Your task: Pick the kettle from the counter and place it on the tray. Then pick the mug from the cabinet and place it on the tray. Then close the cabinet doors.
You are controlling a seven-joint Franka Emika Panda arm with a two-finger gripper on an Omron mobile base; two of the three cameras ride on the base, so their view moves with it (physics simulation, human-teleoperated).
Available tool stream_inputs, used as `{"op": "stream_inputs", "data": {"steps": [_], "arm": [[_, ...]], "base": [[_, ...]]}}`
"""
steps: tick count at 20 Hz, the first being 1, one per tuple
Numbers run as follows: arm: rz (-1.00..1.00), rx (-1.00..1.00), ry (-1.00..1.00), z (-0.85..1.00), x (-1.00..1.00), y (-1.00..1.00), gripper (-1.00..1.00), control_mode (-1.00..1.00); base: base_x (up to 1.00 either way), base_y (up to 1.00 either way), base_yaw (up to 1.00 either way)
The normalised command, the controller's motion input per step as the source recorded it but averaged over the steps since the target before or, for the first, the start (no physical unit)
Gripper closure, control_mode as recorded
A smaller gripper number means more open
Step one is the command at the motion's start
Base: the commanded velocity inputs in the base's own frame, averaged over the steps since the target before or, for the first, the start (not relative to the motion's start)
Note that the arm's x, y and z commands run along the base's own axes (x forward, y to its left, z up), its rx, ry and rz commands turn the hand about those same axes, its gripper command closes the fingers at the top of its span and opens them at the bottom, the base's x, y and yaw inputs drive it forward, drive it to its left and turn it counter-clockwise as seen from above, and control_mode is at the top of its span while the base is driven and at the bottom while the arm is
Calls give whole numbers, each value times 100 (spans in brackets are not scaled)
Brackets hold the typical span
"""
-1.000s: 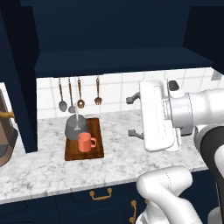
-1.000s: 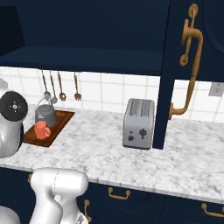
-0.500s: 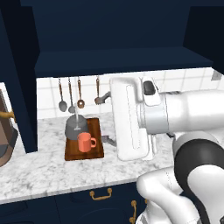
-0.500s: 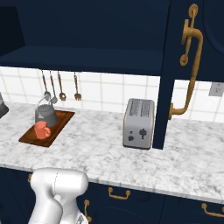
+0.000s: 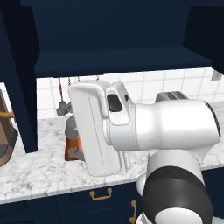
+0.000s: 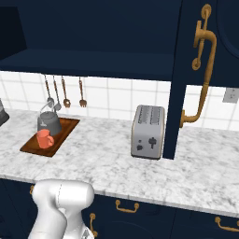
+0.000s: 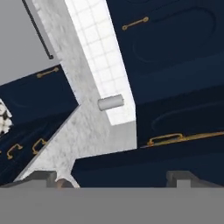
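Kettle [image 6: 49, 123] and mug [image 6: 45, 138] sit on the tray [image 6: 65, 132] near the bench's back edge. Door-closing step next, I'd guess: reach a cabinet door [image 6: 184, 70]. The pincer [image 7: 111, 178] is apart, empty.

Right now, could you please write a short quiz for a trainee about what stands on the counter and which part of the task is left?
1. True or false: the mug stands on the tray.
2. What stands just behind the mug on the tray? A) the toaster B) the kettle C) a bottle
3. Fill in: judged from the open cabinet door with its gold handle, the step left is to ____ the cabinet doors.

Key
1. True.
2. B: the kettle; the toaster stands on the bare counter, to the right of the tray.
3. Close.
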Motion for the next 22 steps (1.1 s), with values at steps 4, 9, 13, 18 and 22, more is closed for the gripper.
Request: {"op": "stream_inputs", "data": {"steps": [4, 9, 13, 18, 22], "arm": [[-1, 0, -21, 0, -46, 58, -100, -100], [-3, 0, -19, 11, -24, 53, -100, -100], [-15, -7, -15, 3, 14, 74, -100, -100], [-13, -4, -8, 0, 27, 72, -100, -100], [-20, -3, 0, 0, 63, 49, -100, -100]], "base": [[0, 0, 0], [0, 0, 0], [0, 0, 0], [0, 0, 0], [0, 0, 0]]}}
